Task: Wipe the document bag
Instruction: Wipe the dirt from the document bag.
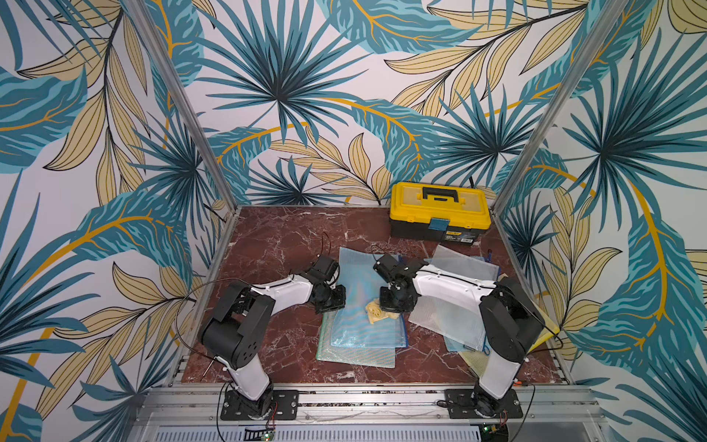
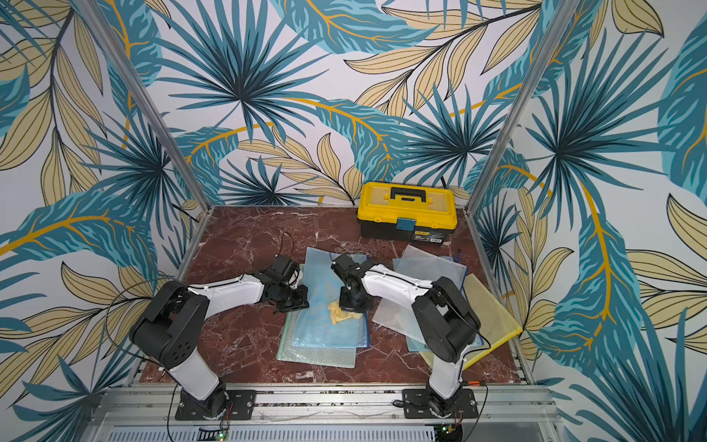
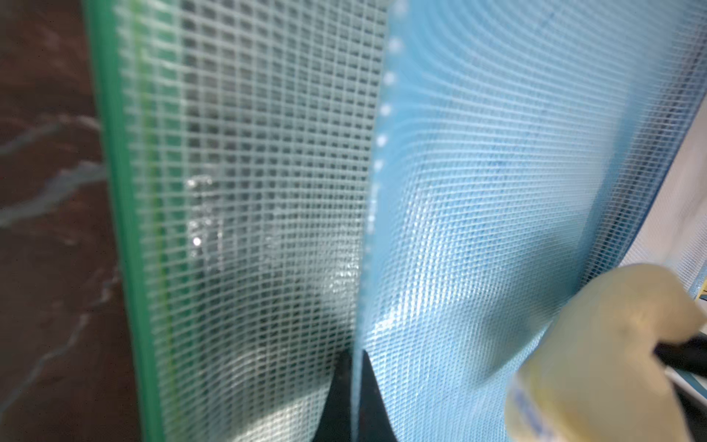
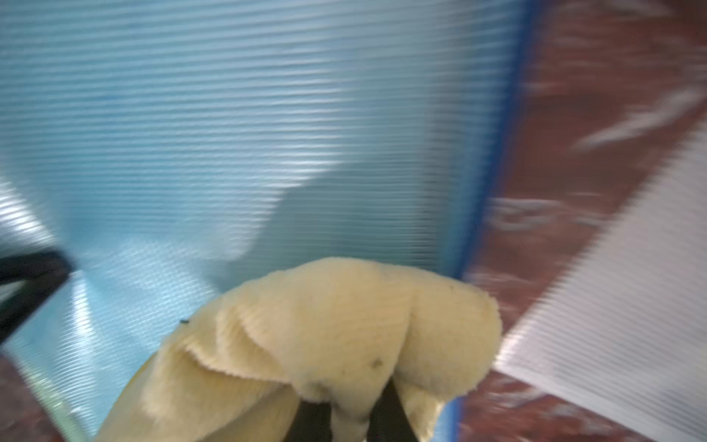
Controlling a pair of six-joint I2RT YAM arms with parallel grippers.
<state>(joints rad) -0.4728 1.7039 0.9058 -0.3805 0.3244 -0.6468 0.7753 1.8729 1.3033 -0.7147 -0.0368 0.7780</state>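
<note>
Right wrist: right jaws clamp yellow cloth (image 4: 325, 336) on blue document bag (image 4: 191, 134); left jaws pinch its edge.

Toolbox (image 1: 440, 208): yellow lid, black base, black handle, blue latch; shut, at the table's far edge against the wall
Tabletop (image 1: 275, 237): red-brown marble, white veins
Clear mesh pouches (image 1: 463, 264) and yellow mesh pouch (image 2: 493, 319): overlapping, flat, right side
Walls (image 1: 275, 95): teal and tan leaf print
Aluminium posts (image 1: 183, 103): two, at the far corners

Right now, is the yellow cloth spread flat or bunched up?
Bunched up: the yellow cloth sits in rumpled folds pinched by the right tool, resting on the blue document bag.
</note>
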